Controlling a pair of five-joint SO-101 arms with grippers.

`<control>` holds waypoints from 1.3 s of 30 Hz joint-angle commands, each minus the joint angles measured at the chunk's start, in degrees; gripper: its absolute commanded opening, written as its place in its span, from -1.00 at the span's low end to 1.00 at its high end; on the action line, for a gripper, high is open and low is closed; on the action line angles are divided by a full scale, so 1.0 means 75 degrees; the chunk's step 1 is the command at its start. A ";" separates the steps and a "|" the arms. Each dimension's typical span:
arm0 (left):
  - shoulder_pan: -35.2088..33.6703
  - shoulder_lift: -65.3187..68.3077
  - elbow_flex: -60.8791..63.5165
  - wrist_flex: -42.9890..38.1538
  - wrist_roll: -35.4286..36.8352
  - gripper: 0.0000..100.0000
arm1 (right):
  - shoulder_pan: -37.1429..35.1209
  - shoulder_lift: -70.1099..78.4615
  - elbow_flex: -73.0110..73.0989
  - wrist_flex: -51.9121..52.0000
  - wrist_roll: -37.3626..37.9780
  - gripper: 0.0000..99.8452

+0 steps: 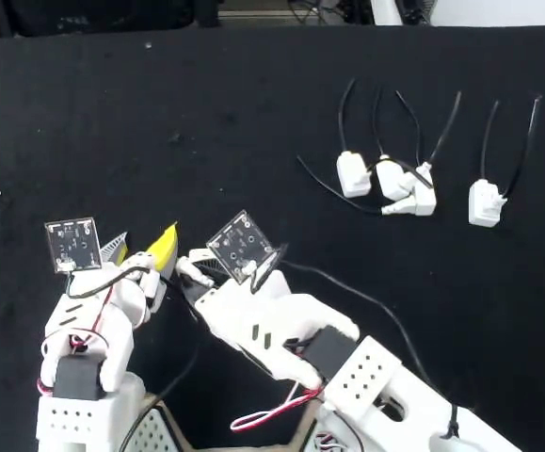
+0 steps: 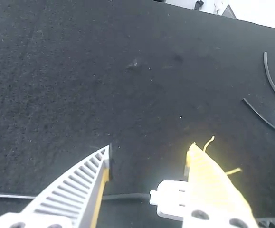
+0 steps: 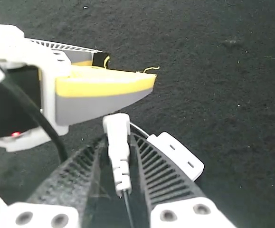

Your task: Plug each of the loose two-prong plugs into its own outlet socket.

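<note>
My right gripper [image 3: 118, 138] is shut on a small white plug [image 3: 117, 142]; the plug stands up between its black ribbed fingers and its cable runs back between them. A flat white socket piece [image 3: 177, 154] lies just outside one finger. My left gripper [image 2: 149, 149] is open, with one grey finger and one yellow finger [image 2: 213, 190]. A white plug piece [image 2: 168, 199] sits by the yellow finger, and a black cable [image 2: 56, 195] leads away from it. In the high view the left gripper [image 1: 145, 241] and right gripper [image 1: 189, 266] meet tip to tip at the lower left.
Several white plug and socket pieces [image 1: 394, 184] with black cables lie at the upper right of the black mat [image 1: 206, 113]; one more [image 1: 484, 202] lies farther right. A black cable [image 1: 385, 311] trails beside the right arm. Both arm bases stand along the near edge.
</note>
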 commanded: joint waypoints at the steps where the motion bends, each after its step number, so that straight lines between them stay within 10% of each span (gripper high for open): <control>1: -0.0404 0.0105 -0.0393 -0.0258 -0.0082 -0.49 | 0.0539 -0.0252 -0.0123 -0.0211 -0.0094 -0.98; 18: -0.1108 0.0949 -0.0850 -0.0141 -0.0434 -0.49 | 0.1371 0.1764 -0.2268 0.2133 -0.0082 -0.98; 39: -0.1131 1.1534 -0.4847 -0.1922 -0.0621 -0.49 | 0.1348 0.4378 -0.3686 0.3739 0.0399 -0.98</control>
